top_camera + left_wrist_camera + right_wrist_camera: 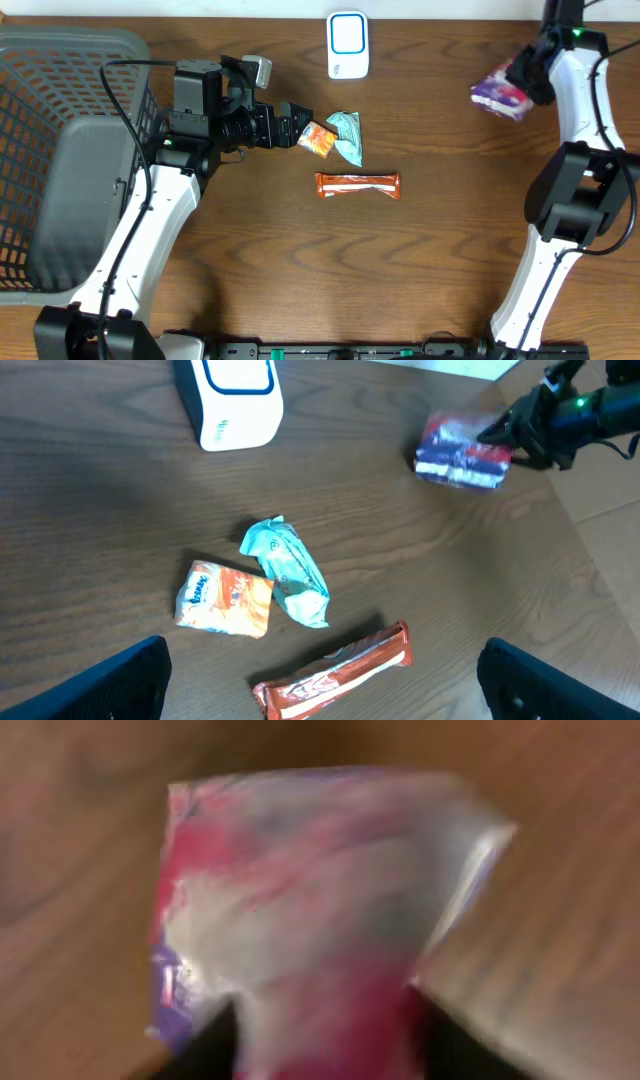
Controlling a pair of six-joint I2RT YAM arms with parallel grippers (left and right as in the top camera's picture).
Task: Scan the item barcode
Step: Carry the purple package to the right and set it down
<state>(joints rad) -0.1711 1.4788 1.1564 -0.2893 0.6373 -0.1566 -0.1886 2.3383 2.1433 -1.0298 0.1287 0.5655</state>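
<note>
In the overhead view the right gripper [520, 78] sits at the upper right of the frame, against a crinkly purple, red and white packet [500, 95] near the right end of the wooden table [450, 250]. The right wrist view is badly blurred. The packet fills most of it, and two dark fingers [215, 1045] show at the bottom edge, one on each side of its lower part. They stand somewhat apart, with the packet between them. It is unclear whether the packet lies on the wood or hangs just above it.

The white scanner [347, 45] with a blue-ringed window stands at the top centre, well apart from the packet.

The left gripper [292, 125] is left of centre, its jaws spread wide with nothing between them. Just beside its tips lies an orange snack pouch [318, 140], touching a teal wrapper [346, 136]. Below them lies an orange-brown bar [358, 185]. A grey mesh basket [60, 60] takes up the left edge.
</note>
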